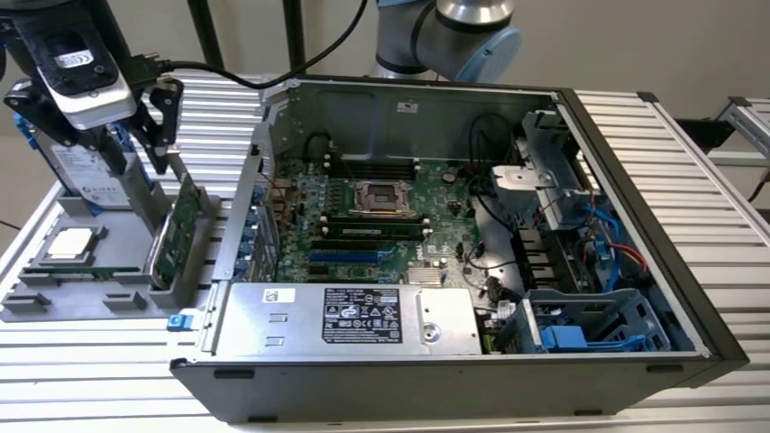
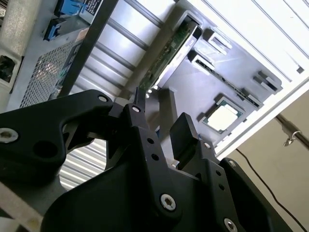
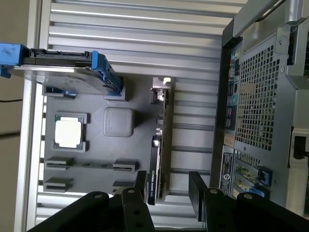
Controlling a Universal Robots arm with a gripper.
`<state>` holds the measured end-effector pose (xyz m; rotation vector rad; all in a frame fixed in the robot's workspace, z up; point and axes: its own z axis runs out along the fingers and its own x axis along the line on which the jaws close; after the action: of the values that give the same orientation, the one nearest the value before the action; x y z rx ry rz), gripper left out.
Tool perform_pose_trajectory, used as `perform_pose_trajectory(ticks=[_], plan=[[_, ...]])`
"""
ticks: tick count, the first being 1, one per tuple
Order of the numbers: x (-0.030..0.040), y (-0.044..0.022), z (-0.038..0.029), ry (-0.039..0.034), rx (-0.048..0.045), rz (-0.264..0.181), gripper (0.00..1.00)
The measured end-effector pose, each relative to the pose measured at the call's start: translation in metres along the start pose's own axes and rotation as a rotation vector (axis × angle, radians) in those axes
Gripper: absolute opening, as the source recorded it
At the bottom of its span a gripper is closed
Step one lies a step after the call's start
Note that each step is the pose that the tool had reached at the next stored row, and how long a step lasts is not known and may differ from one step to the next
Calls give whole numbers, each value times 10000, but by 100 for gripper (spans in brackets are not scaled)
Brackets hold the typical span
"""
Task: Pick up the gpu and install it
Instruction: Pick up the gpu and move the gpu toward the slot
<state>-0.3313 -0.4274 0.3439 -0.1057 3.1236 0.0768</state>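
The gpu (image 1: 180, 225) is a thin green card standing on edge in a slot of the grey holder tray (image 1: 67, 302), on the exterior view's left beside the open computer case (image 1: 626, 207). In the first wrist view the gpu (image 3: 164, 137) runs lengthwise with its silver bracket (image 3: 161, 88) at the far end. My gripper (image 1: 139, 149) hangs just above the card, open, with nothing held. Both wrist views show its black fingers on either side of the card's line: gripper (image 3: 168, 179), gripper (image 2: 161, 113), gpu (image 2: 169, 53).
The tray also holds a silver hard drive in a blue frame (image 3: 63, 72) and a square CPU chip (image 3: 67, 131). The case lies open with its motherboard (image 1: 361, 216) and blue slots (image 1: 349, 257) exposed. Ribbed aluminium table (image 1: 96, 406) surrounds everything.
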Motion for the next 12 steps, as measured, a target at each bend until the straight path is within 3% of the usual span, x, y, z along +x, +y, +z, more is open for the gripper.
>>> perform_pose_trajectory(ticks=[12], plan=[[3,-35,58,7,-3,-166,100]])
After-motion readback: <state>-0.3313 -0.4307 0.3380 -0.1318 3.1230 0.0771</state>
